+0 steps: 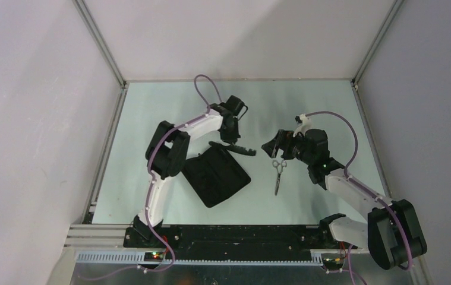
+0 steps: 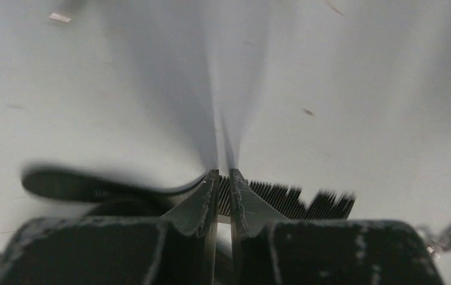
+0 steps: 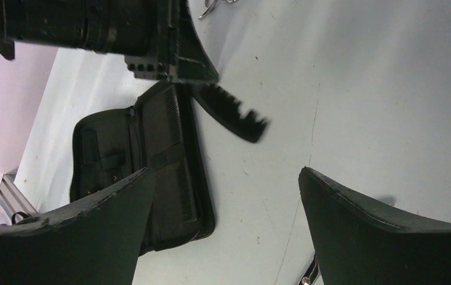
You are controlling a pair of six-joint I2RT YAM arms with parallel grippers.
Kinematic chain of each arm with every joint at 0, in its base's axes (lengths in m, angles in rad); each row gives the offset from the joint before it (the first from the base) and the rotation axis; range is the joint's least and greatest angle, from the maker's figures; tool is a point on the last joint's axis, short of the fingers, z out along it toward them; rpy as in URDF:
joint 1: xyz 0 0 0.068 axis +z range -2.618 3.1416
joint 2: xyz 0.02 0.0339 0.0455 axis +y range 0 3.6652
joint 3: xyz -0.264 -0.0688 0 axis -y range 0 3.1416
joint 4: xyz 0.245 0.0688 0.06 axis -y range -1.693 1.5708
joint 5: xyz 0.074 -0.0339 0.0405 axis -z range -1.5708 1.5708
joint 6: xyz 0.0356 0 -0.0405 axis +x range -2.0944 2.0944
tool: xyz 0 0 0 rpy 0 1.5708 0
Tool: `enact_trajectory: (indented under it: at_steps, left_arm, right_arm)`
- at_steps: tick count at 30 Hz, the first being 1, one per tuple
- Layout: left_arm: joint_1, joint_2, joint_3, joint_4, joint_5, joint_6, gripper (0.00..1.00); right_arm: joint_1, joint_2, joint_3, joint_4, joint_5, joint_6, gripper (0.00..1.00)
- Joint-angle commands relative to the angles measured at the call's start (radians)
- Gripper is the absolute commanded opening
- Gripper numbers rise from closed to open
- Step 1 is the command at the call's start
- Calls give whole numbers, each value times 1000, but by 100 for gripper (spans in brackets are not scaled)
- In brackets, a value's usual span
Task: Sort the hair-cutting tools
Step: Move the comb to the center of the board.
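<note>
My left gripper [image 1: 230, 140] is shut on a slim black comb [image 1: 238, 148], just beyond the far corner of the black case. In the left wrist view the fingertips [image 2: 210, 189] pinch the comb's spine, with teeth [image 2: 294, 202] to the right and the handle [image 2: 62, 184] to the left. A pair of silver scissors [image 1: 278, 172] lies on the table, rings away from me. My right gripper [image 1: 272, 148] is open and empty, up and to the left of the scissors' rings. In the right wrist view its fingers [image 3: 68, 231] stand wide apart, with the held comb [image 3: 235, 116] beyond.
The black fabric case [image 1: 215, 175] lies open to the left of the scissors and also shows in the right wrist view [image 3: 122, 154], with comb-like teeth [image 3: 173, 116] inside it. A small silver metal piece [image 3: 210, 6] lies beyond the left gripper. Grey walls close in the table.
</note>
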Motion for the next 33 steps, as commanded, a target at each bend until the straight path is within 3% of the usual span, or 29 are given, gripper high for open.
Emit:
enact_trajectory:
  at_steps: [1, 10, 14, 15, 18, 25, 29, 33]
  left_arm:
    - [-79, 47, -1, 42, 122, -92, 15]
    - [-172, -75, -100, 134, 186, -137, 20]
    - [-160, -217, -156, 142, 116, -131, 35]
    - [-150, -268, -175, 147, 96, -133, 44]
    - [-124, -362, -209, 144, 56, -135, 59]
    - [-10, -643, -355, 107, -13, -95, 88]
    - [90, -835, -468, 64, -24, -49, 99]
    - [222, -1042, -571, 12, -50, 32, 100]
  right_arm:
    - [-4, -47, 2, -41, 37, -16, 96]
    - [-5, -91, 32, -172, 84, -37, 95]
    - [-4, -91, 69, -263, 92, -63, 94]
    - [-3, -86, 85, -278, 96, -69, 94]
    - [4, -58, 143, -371, 100, -100, 93]
    - [107, 131, 381, -622, 193, -210, 91]
    - [192, 272, 510, -757, 279, -274, 87]
    - [249, 414, 617, -867, 331, -320, 82]
